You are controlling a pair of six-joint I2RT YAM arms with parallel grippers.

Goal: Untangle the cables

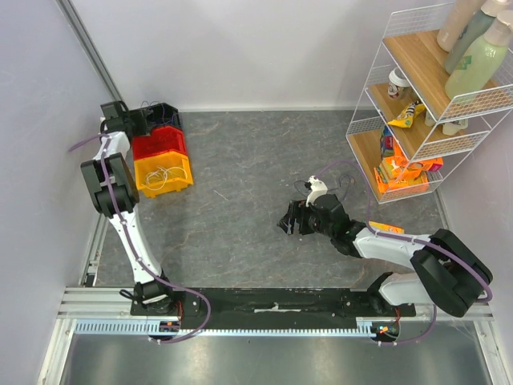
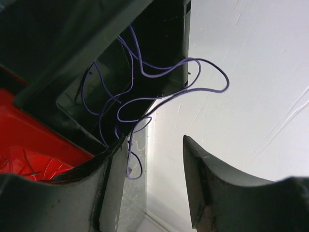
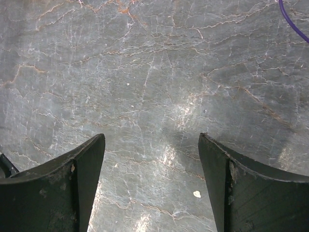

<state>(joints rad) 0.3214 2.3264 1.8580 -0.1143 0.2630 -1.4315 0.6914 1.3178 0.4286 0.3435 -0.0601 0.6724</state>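
Purple-blue cable loops out of the black bin at the back left, one end hanging beside my left finger. My left gripper is open at the bin's mouth, against the wall, holding nothing; in the top view it sits by the black bin. Red cable lies in the red bin. White cable lies in the yellow bin. My right gripper is open and empty over bare table.
The three bins are in a row at the far left by the wall. A wire shelf with bottles and packets stands at the far right. A thin purple strand crosses the top right corner of the right wrist view.
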